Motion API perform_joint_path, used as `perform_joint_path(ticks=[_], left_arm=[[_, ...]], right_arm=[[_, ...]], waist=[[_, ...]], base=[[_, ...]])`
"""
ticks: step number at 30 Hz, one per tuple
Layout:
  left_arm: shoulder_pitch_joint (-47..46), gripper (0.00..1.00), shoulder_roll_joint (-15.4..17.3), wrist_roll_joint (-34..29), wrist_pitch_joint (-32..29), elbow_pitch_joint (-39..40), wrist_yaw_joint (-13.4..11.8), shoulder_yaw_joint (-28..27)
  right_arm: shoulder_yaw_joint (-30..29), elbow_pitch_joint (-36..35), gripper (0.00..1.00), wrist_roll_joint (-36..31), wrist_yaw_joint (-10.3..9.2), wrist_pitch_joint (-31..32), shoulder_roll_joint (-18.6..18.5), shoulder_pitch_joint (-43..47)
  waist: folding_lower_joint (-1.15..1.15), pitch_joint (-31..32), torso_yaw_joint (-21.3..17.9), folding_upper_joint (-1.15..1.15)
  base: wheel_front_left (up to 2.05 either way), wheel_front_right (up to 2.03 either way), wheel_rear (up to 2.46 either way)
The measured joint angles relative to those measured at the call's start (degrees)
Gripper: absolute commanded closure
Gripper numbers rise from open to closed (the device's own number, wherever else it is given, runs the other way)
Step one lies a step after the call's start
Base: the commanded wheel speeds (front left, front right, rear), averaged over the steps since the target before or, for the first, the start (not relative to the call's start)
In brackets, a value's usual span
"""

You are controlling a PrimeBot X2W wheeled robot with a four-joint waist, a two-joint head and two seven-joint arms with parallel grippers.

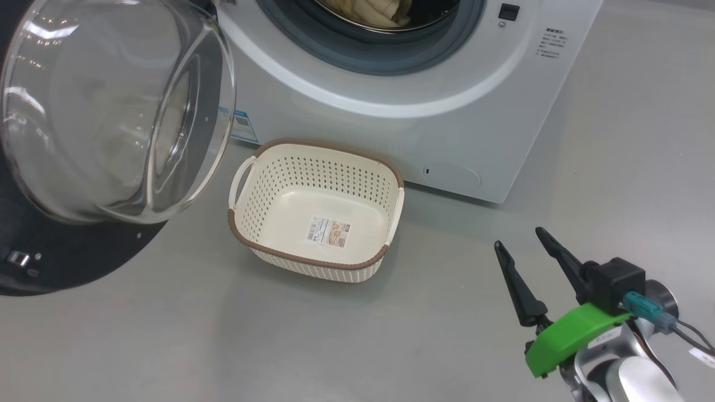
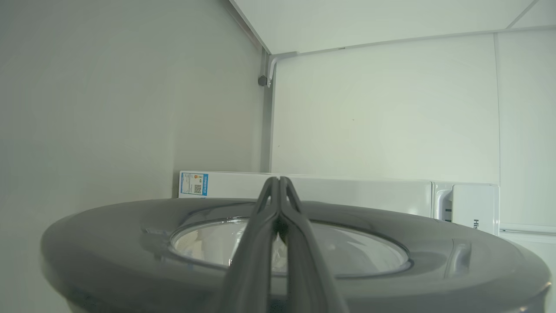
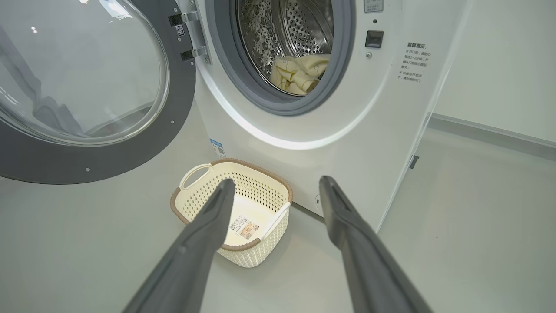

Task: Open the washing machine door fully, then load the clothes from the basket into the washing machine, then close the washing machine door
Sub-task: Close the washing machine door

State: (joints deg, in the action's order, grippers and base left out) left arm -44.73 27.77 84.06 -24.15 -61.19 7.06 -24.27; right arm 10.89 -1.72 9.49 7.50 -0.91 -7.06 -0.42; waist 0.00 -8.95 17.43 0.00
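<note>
Right tool [image 1: 518, 237] hangs wide-spread over smooth grey floor [image 1: 223, 346], pale wall [image 3: 499, 65] beyond.

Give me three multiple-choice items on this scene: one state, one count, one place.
1. The door is:
A open
B shut
C missing

2. Handles on the basket:
A one
B two
C four

3. The clothes lie:
A in the basket
B on the floor
C in the drum

Answers:
1 A: it stands swung wide, clear of the opening.
2 B: one white handle sits on each side.
3 C: cream fabric rests on the steel drum, and the basket holds nothing but its label.
</note>
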Motion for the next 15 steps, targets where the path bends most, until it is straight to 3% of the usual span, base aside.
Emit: perform_joint_path(ticks=[15], left_arm=[[4.41,1.0,-5.01,1.75,-12.62,6.62,0.01,3.91]], right_arm=[[0.14,0.86,0.0,0.01,0.0,-0.62,0.47,0.02]], waist=[[0.0,0.99,0.01,0.0]], base=[[0.0,0.0,0.0]])
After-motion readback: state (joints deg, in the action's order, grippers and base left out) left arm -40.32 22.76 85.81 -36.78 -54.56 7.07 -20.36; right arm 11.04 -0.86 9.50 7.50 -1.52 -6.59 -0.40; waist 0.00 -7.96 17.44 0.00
